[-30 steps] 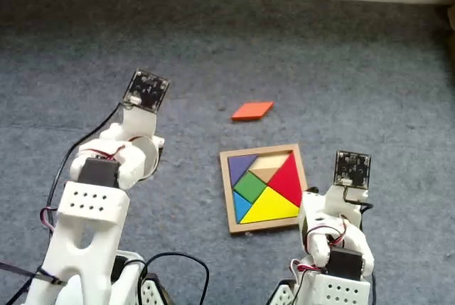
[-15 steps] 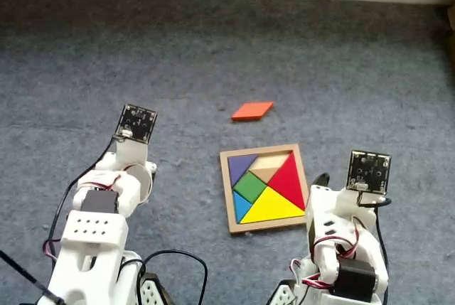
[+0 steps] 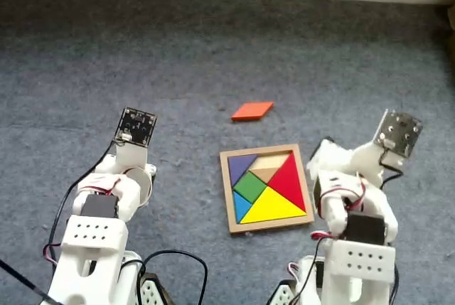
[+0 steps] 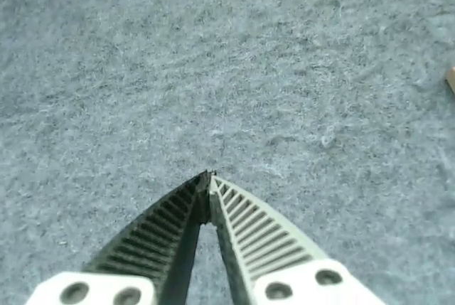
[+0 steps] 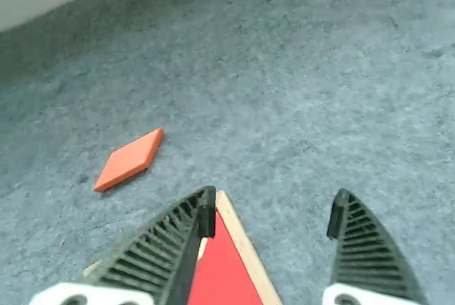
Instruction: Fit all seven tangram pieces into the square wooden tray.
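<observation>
tray (image 3: 225, 191) 1 | coloured pieces (image 3: 270, 205) in tray 5 | loose orange piece (image 3: 252, 111) 1 | arms (image 3: 106, 202) 2

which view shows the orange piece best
The right wrist view: the orange piece lies whole and large on the carpet beyond the open right claw. The high view has the orange piece whole too but smaller, past the tray. The left wrist view faces carpet.

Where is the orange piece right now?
High view: the orange piece lies on the carpet beyond the far edge of the wooden tray, apart from it.
</observation>
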You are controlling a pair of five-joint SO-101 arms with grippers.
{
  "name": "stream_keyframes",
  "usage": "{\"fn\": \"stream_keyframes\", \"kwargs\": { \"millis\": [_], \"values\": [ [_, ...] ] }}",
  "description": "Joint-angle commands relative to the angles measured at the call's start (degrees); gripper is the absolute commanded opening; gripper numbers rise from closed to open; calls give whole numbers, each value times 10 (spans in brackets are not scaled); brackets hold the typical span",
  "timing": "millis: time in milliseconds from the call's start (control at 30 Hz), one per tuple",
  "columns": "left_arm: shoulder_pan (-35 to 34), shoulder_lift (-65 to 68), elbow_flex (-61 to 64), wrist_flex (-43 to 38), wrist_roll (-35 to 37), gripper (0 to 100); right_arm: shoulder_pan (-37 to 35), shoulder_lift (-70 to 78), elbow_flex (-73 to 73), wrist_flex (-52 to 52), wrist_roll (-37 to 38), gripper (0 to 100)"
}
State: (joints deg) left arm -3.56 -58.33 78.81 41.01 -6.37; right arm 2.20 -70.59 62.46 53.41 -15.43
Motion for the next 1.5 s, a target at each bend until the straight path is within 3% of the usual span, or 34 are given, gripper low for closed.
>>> {"fn": "stream_keyframes", "kwargs": {
  "millis": [0, 333, 600, 833, 1467],
  "values": [
    [-5, -8, -4, -9, 2, 5, -75, 162, -107, -57, -15, 255],
    [-5, -8, -4, -9, 2, 5, -141, 417, -260, -115, 129, 255],
    [-5, -8, -3, -9, -2, 5, -204, 624, -409, -111, 134, 255],
    [-3, -19, 9, -10, -49, 5, -230, 766, -518, -112, 135, 255],
    [-3, -21, 17, -9, -50, 5, -258, 897, -622, -130, 135, 253]
  ]
}}
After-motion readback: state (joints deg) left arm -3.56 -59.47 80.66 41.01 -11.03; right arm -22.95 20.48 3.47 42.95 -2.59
